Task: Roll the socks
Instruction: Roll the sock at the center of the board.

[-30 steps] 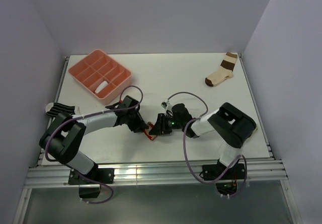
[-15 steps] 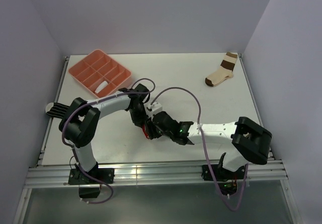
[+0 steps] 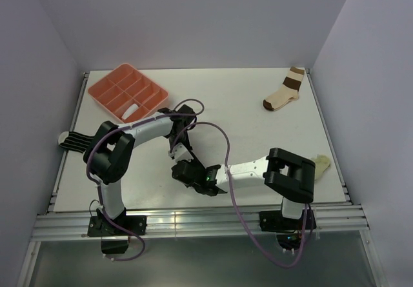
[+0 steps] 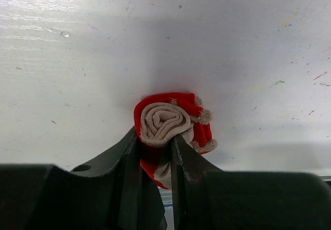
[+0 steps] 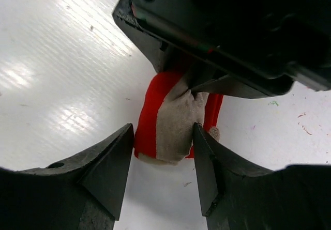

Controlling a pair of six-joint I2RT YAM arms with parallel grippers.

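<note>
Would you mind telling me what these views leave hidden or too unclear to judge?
Top external: the tan-and-red sock is hidden beneath the left gripper and right gripper.
Top external: the left arm covers part of the striped sock.
Top external: the white item in the tray is too small to identify.
Right wrist: the right gripper's fingers flank that sock; whether they press it is unclear.

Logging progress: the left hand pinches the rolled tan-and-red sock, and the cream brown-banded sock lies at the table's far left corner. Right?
Not quite: the cream brown-banded sock lies at the far right corner, as the top external view shows. The left hand does pinch the rolled tan-and-red sock.
</note>
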